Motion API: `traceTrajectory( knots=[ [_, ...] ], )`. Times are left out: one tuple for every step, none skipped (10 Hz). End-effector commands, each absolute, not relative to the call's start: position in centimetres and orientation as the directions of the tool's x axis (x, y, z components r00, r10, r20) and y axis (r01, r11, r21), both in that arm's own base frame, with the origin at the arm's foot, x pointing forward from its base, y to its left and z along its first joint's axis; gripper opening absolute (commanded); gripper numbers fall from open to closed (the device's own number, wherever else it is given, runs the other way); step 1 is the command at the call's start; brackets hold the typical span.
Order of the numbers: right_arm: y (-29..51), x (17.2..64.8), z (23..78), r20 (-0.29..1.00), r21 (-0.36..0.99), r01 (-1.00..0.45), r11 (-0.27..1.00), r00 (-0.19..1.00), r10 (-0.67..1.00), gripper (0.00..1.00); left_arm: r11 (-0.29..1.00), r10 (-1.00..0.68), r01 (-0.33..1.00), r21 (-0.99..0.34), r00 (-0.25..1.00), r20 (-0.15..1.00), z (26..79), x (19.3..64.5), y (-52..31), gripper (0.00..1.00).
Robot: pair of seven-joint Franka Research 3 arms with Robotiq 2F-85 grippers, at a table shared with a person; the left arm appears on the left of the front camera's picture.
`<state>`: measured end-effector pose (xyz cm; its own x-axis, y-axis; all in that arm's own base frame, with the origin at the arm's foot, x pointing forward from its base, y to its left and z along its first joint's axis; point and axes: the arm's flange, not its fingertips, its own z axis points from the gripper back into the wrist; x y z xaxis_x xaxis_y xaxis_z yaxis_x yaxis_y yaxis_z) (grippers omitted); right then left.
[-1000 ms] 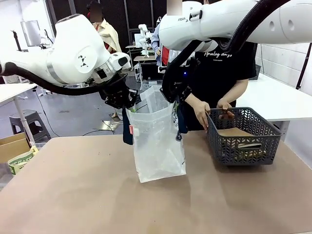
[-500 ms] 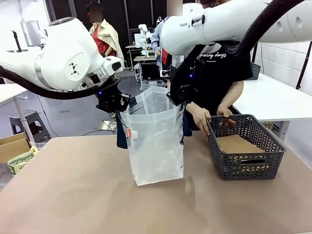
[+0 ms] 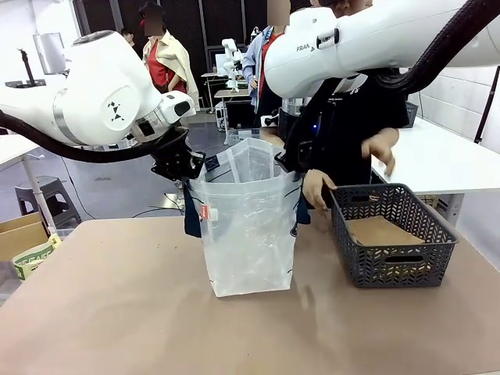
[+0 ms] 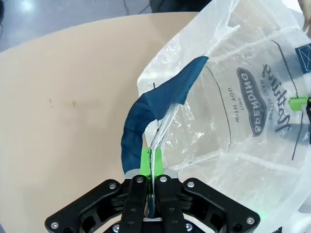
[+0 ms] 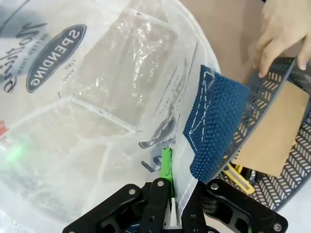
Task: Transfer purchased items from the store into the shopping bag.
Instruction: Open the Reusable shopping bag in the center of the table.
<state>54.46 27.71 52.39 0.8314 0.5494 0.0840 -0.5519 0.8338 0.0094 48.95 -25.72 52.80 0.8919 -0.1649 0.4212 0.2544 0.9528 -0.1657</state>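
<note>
A translucent plastic shopping bag (image 3: 248,226) is standing upright near the middle of a tan bench (image 3: 109,312), its mouth being held open from two sides. The left jaws are clamping tight on the bag's left rim, right beside a dark navy woven strap handle (image 4: 146,114). The right jaws are pinching the right rim the same way, next to the other strap (image 5: 214,126). This spread is probably meant to give a wide opening for dropping things in. The thin film is crinkling and catching the light, with dark print on its side and a small red-and-white tag (image 3: 208,212) near the left rim. Just right of the bag, a dark grey mesh basket (image 3: 394,262) is sitting on the bench, holding the purchased items: a flat brown cardboard-like piece (image 3: 381,230) and a slim yellow stick (image 5: 241,173) beneath it. A person at the far side is resting one hand (image 3: 316,187) at the basket's left rim and lifting the other hand (image 3: 383,150) above it. The bag is looking empty.
</note>
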Motion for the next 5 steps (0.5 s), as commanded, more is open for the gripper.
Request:
traceTrajectory(
  knots=[
    [26.80,54.08,51.54,0.100,0.021,-0.599,0.800,0.798,0.595,0.00,0.926,-0.236,0.338,-0.170,0.867,0.439,52.54,48.82,-24.74,0.00],
    [26.81,54.15,51.46,0.104,0.026,-0.602,0.798,0.795,0.597,0.00,0.902,-0.274,0.391,-0.183,0.846,0.457,52.57,48.74,-24.81,0.00],
    [26.85,54.27,51.38,0.105,0.023,-0.606,0.795,0.793,0.601,0.00,0.888,-0.304,0.424,-0.180,0.833,0.462,52.51,48.74,-24.90,0.00],
    [26.91,54.31,51.33,0.104,0.020,-0.607,0.794,0.791,0.602,0.00,0.880,-0.324,0.441,-0.174,0.827,0.459,52.36,48.78,-24.98,0.00],
    [26.95,54.34,51.35,0.113,0.018,-0.612,0.790,0.787,0.607,0.00,0.875,-0.343,0.454,-0.169,0.827,0.444,52.23,48.71,-25.17,0.00]
  ],
)
